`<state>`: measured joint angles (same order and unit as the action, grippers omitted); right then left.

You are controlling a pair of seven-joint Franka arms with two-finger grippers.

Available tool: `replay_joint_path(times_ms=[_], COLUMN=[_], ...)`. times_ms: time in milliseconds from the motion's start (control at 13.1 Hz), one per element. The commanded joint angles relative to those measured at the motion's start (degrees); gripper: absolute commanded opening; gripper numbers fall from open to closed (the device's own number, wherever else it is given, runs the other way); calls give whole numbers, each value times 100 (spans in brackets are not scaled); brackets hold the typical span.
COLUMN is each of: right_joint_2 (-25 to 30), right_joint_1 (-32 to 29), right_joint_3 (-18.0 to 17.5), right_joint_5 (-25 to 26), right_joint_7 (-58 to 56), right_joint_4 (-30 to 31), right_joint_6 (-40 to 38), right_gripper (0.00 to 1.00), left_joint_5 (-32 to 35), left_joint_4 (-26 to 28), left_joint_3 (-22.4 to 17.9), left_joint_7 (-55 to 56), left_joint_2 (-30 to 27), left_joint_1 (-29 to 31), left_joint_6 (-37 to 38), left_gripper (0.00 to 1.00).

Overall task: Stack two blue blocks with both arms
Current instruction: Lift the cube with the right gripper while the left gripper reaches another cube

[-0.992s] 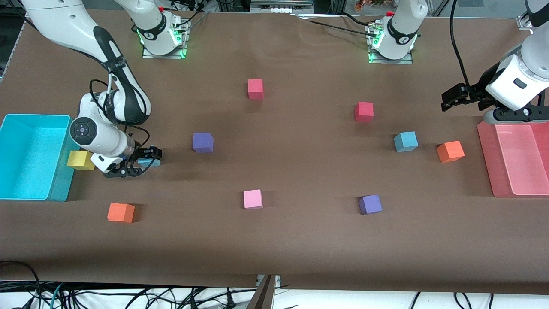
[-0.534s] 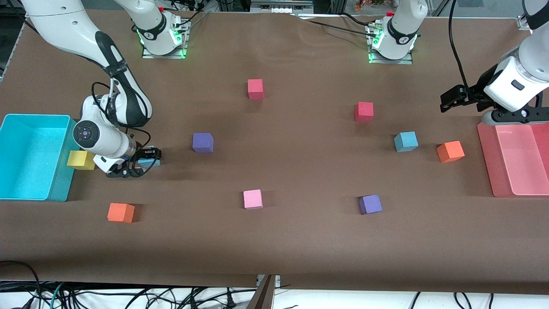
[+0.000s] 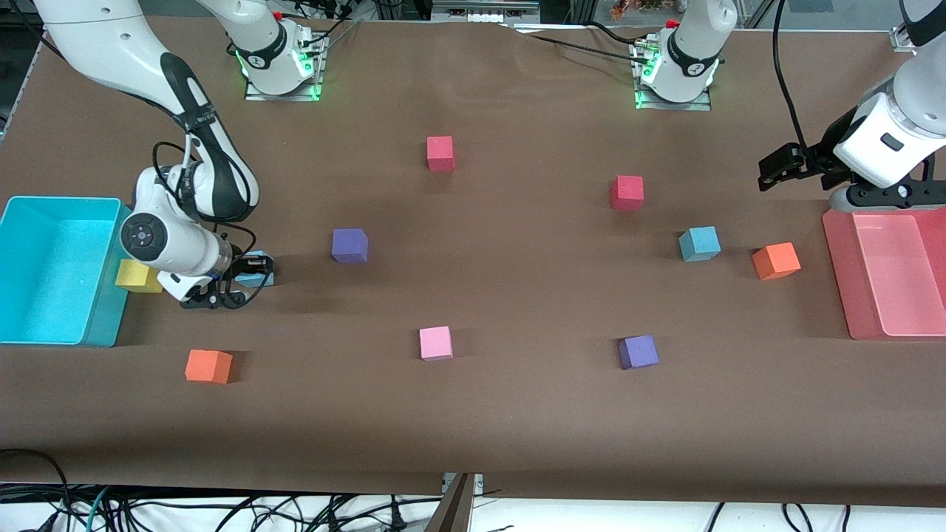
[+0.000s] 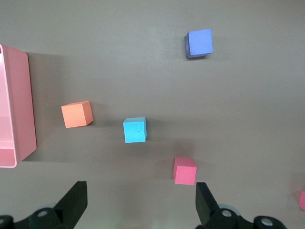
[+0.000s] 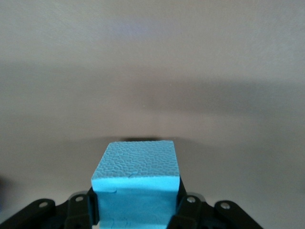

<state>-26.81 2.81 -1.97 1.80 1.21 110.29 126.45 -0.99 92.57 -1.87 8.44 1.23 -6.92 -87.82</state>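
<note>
— What could have gone wrong from there?

— The right gripper had its jaws clenched on one blue block, low over the table beside the yellow block and the cyan bin. My guess was that the block sat far out toward the jaw tips, so a quick swing might have let it twist or slip free. Being foam, it could also have squashed and gone down crooked.

— And the other one?

— The second blue block lay on the table well apart from those jaws, at the left arm's end, beside an orange block and a red block. The left gripper hung above it with jaws released and nothing between them.

— How did the held block look?

— Light sky-blue, pebbled surface, sharp edges, sitting square between the pads with its upper face level.
</note>
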Motion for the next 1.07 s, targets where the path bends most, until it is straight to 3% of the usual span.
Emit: replay_joint_path(times_ms=[0, 229, 534, 992], right_joint_2=[80, 10, -297, -1684], right_joint_1=[324, 991, 2054, 3566], right_joint_3=[-31, -31, -31, -23], right_joint_5=[-92, -92, -101, -549], right_joint_7=[326, 1281, 2539, 4218], right_joint_4=[-1023, -1877, -2449, -4022], right_joint_6=[-1355, -2271, -2423, -2327], right_gripper=[0, 0, 0, 0], left_joint_5=[64, 73, 73, 82], left_joint_4=[227, 227, 639, 859], left_joint_3=[-6, -6, 3, -15], left_joint_7=[-106, -36, -124, -132], left_joint_2=[-158, -176, -123, -71], left_joint_1=[-11, -11, -20, 41], left_joint_6=[-104, -78, -701, -965], left_gripper=[100, 100, 100, 100])
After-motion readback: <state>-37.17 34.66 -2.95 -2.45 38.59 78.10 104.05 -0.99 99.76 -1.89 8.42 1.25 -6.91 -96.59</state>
